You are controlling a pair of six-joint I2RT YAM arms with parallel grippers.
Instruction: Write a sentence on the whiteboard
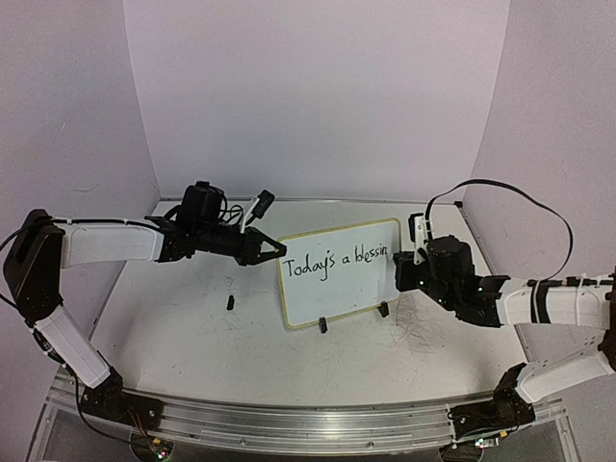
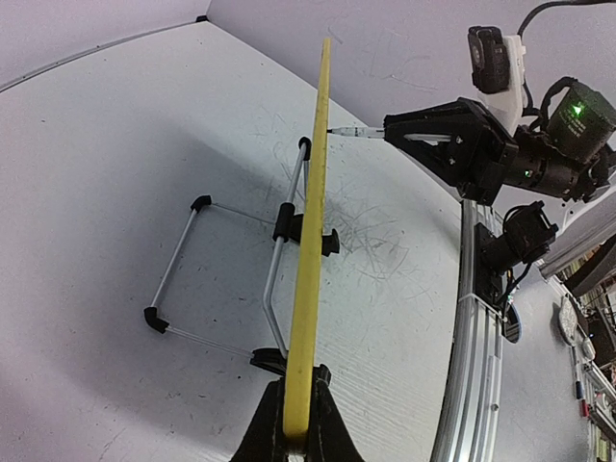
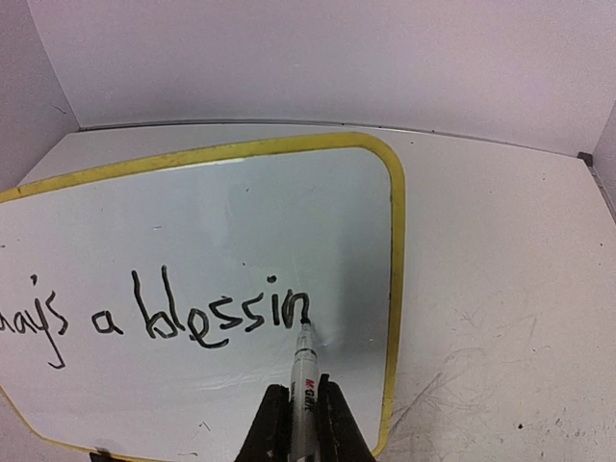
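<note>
The whiteboard (image 1: 337,289) stands tilted on two black clip feet in the middle of the table. Its yellow rim shows edge-on in the left wrist view (image 2: 310,241). My left gripper (image 1: 272,250) is shut on the board's left edge, and the rim sits between its jaws (image 2: 296,423). The sentence (image 1: 335,262) reads "Today's a blessin" in black; its end shows in the right wrist view (image 3: 221,313). My right gripper (image 1: 404,271) is shut on a silver marker (image 3: 304,371), whose tip touches the board at the last "n". The marker also shows in the left wrist view (image 2: 351,132).
A small black cap (image 1: 231,302) lies on the table left of the board. Grey scribble marks (image 1: 423,327) cover the tabletop at the right. A wire stand (image 2: 221,279) props the board from behind. A metal rail (image 1: 289,423) runs along the near edge.
</note>
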